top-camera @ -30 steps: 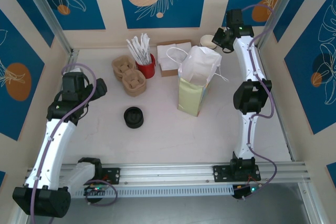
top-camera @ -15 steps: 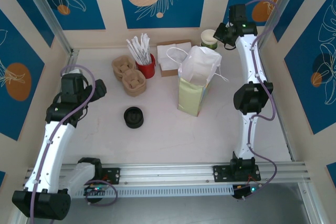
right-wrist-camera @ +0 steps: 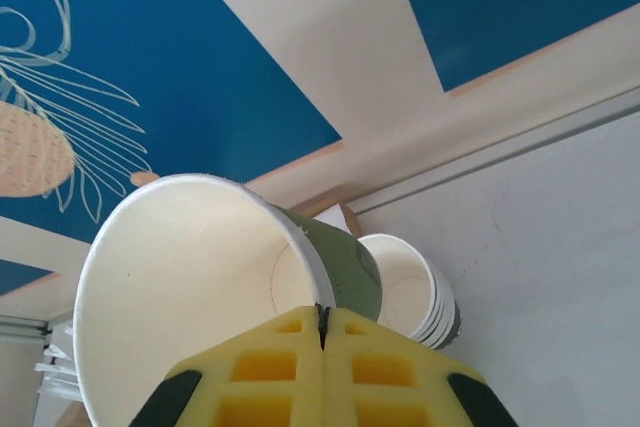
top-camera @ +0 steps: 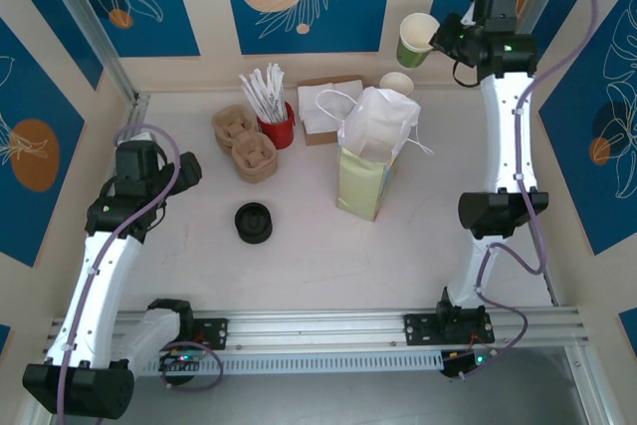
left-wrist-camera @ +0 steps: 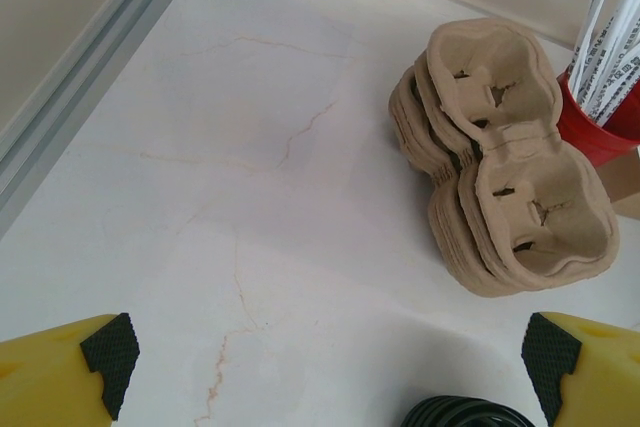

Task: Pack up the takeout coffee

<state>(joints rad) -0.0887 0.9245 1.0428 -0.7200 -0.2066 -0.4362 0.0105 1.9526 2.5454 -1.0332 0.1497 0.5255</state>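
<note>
Left of the tall white-and-pale-yellow paper bag (top-camera: 370, 161) and nearer than it, the left gripper (left-wrist-camera: 330, 352) hovers over the pale marbled table (left-wrist-camera: 250, 147), jaws spread wide and holding nothing. A stack of round black plastic lids (top-camera: 253, 223) lies left of the bag. Beyond the bag's far right corner, above the stacked white cups (top-camera: 396, 83), the right gripper (right-wrist-camera: 320, 322) pinches the rim wall of the lidless olive-green paper cup (top-camera: 418, 37), raised off the table.

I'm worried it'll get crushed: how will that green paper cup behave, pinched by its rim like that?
Probably light: the cup looks empty inside and hangs from one wall in the right gripper. Its thin paper wall may flex or dent under the pinch. Held on one side only, it could swing or slip if jolted.
</note>
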